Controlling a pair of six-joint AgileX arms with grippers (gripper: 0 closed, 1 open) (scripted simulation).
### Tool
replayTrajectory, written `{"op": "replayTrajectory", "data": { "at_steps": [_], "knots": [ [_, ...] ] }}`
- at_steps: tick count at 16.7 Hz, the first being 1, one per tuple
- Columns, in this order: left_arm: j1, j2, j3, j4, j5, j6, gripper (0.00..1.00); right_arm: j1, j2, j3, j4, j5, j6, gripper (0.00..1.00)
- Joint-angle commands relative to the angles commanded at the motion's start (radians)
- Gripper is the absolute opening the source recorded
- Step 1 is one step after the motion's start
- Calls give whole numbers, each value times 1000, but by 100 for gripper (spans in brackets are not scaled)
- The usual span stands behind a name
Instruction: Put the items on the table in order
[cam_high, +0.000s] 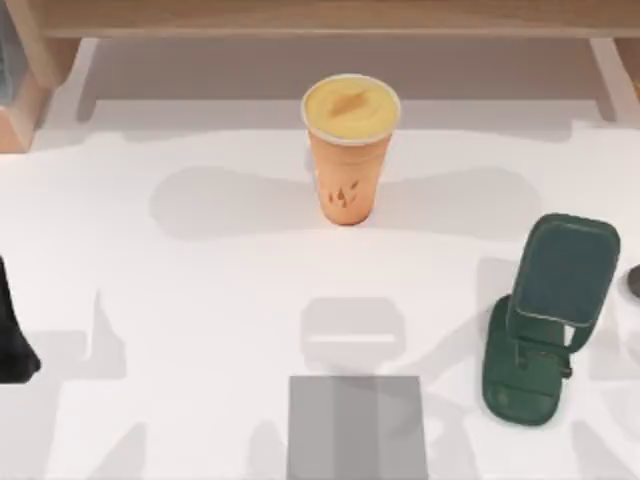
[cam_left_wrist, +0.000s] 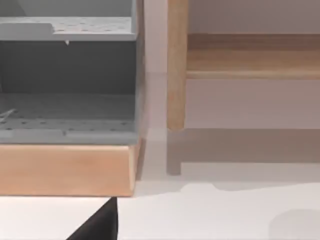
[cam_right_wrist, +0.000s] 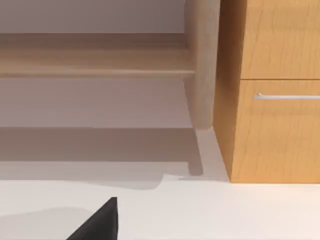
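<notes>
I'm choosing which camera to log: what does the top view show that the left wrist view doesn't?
Top view alone: the orange drink cup standing upright mid-table, the dark green phone stand at the right, and the flat grey square pad at the near edge. Shared: a grey perforated rack on a wooden base, the white table and the light wooden shelf.

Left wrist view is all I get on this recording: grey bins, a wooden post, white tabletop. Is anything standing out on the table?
Observer: Yes. In the top view an orange cup with a yellow lid stands upright at the back middle of the table.
Operator: Anything beside it?
Observer: A dark green phone stand sits well apart from it, toward the table's right side.
Operator: Where are the arms?
Observer: The left arm is parked at the table's left edge and the right arm at its right edge, both away from the cup.
</notes>
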Motion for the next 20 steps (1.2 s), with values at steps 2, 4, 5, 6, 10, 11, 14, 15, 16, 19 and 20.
{"op": "replayTrajectory", "data": {
  "at_steps": [2,4,5,6,10,11,14,15,16,19,20],
  "knots": [
    [0,0,0,0,0,0,100,0,0,0,0,0,0,100],
    [0,0,0,0,0,0,100,-2,31,30,-22,0,-30,100],
    [0,0,0,0,0,0,100,-3,62,61,-44,0,-61,100],
    [0,0,0,0,0,0,100,-5,105,102,-74,0,-101,100],
    [0,0,0,0,0,0,100,-13,380,339,-252,0,-337,100],
    [0,0,0,0,0,0,100,-16,473,410,-308,-1,-410,100],
    [0,0,0,0,0,0,100,-24,788,634,-489,0,-644,100],
    [0,0,0,0,0,0,100,-27,899,710,-551,0,-724,100],
    [0,0,0,0,0,0,100,-30,1011,786,-613,1,-804,100],
    [0,0,0,0,0,0,100,-39,1335,1004,-791,3,-1033,100],
    [0,0,0,0,0,0,100,-42,1434,1073,-845,3,-1103,100]
  ]
}}
